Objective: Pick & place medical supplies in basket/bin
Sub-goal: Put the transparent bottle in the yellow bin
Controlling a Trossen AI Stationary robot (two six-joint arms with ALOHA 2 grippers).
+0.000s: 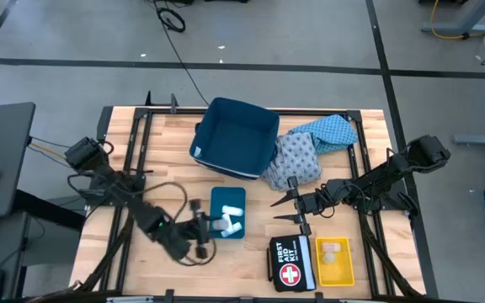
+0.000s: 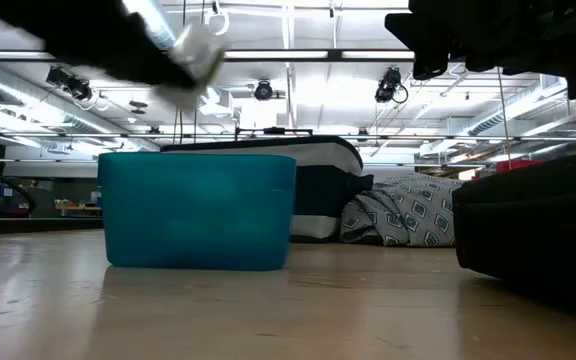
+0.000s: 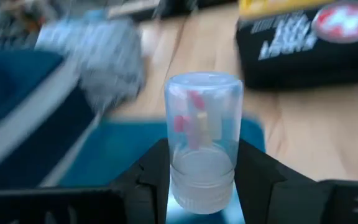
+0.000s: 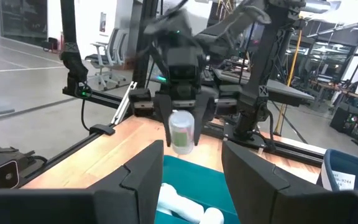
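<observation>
1. Left claw (image 3: 201, 180): closed on a small clear vial (image 3: 202, 140) with a domed end; pale pink and yellow contents show inside. The fingers (image 3: 151, 177) press the lower, frosted part from both sides. In the right wrist view the vial hangs upright-ish above the small teal tray (image 1: 227, 212).
2. Vial, handling: judged light, rigid and smooth-walled, so liable to slip or swivel between the pads. Best held across its middle, square to the wall, with modest force.
3. Small teal tray: on the wooden surface (image 1: 141, 151), front of centre, holding white cylindrical rolls (image 1: 234, 206). The rolls look light and slightly yielding; take them across the barrel.
4. Dark blue bin (image 1: 234, 137): behind the tray, open, nothing visible inside.
5. Patterned cloth garments (image 1: 310, 145): light-blue and grey-blue, heaped against the bin's right side. Soft and limp; pinch a raised fold.
6. First aid kit pouch (image 1: 290, 263) and yellow tray (image 1: 335, 261) of pale packets: at the front edge, side by side.
7. Left arm pose: stretched low from the left side, wrist turned toward centre, claw over the teal tray's left edge.
8. Right claw (image 1: 293, 206): jaws parted, holding nothing; arm extended from the right, hovering between garments and pouch, facing the left claw.
</observation>
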